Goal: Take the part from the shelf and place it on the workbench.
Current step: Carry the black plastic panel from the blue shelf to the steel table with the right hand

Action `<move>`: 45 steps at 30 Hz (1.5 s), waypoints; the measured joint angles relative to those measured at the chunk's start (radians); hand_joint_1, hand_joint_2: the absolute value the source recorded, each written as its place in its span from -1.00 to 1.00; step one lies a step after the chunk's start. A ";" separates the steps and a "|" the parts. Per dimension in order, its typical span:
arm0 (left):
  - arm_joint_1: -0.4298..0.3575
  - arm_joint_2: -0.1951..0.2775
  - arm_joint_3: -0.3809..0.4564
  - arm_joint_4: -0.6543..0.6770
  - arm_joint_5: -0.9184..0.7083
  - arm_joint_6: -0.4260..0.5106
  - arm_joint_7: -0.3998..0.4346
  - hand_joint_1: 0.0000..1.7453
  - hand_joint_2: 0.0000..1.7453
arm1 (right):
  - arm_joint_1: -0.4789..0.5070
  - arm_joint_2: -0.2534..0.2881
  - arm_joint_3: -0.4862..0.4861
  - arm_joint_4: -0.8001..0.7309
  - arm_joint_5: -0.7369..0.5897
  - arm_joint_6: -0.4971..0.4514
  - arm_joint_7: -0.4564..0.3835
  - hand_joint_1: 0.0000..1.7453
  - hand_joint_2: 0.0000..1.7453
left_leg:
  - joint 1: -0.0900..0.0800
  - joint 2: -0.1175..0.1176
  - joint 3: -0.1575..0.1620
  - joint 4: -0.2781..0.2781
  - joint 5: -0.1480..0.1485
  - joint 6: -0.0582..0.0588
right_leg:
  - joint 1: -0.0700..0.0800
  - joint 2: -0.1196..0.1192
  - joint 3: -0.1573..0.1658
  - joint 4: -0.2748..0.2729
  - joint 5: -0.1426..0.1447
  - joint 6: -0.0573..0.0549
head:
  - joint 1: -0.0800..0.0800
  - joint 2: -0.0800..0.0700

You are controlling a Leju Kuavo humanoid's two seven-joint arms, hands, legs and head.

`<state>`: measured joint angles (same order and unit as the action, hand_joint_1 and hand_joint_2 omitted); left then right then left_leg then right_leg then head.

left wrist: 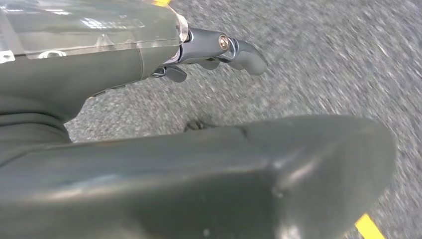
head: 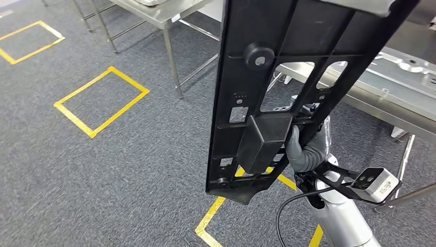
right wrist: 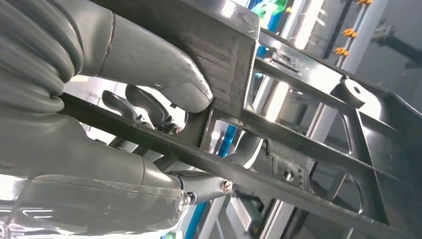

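Black plastic part (head: 267,98) at twelve o'clock; grey right hand (head: 304,152) at five; speckled grey carpet (head: 128,164) with yellow tape squares (head: 101,101) at nine.

Black ribbed plastic part (head: 267,77), upright, held aloft

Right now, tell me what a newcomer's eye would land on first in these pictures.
The big black plastic part fills the middle of the head view, held up by the right hand, whose fingers hook through its frame. Behind it stands a steel workbench; yellow tape squares mark the grey carpet to its left.
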<state>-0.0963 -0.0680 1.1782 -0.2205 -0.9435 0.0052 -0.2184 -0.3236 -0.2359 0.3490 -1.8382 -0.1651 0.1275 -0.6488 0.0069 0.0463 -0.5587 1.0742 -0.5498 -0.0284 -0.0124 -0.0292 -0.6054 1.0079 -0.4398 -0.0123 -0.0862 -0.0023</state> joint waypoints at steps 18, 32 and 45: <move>0.004 0.000 0.007 0.000 0.007 0.011 0.010 -1.00 -1.00 | -0.005 0.002 0.021 0.027 -0.020 -0.026 0.000 1.00 1.00 | 0.002 -0.036 0.010 -0.079 0.079 0.056 | -0.004 0.040 -0.128 0.247 -0.109 0.044 | 0.000 0.000; 0.002 0.007 0.021 0.000 0.011 0.004 0.002 -1.00 -1.00 | 0.001 -0.001 0.019 0.037 -0.035 -0.023 -0.002 1.00 1.00 | -0.002 -0.028 -0.047 0.101 -0.048 0.004 | 0.005 0.027 0.001 -0.004 0.004 -0.005 | 0.000 0.000; 0.000 0.008 0.027 0.000 0.026 -0.024 -0.024 -1.00 -1.00 | 0.003 -0.001 0.021 0.043 -0.033 -0.023 -0.002 1.00 1.00 | 0.003 -0.089 0.003 -0.075 0.084 0.055 | 0.002 0.127 -0.033 0.040 -0.009 0.035 | 0.000 0.000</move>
<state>-0.0964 -0.0600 1.2051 -0.2206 -0.9176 -0.0188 -0.2423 -0.3210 -0.2367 0.3700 -1.7957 -0.1981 0.1049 -0.6508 0.0103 -0.0431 -0.5553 0.9996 -0.4654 0.0262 -0.0105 0.0982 -0.6381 1.0477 -0.4490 0.0224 -0.0861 -0.0023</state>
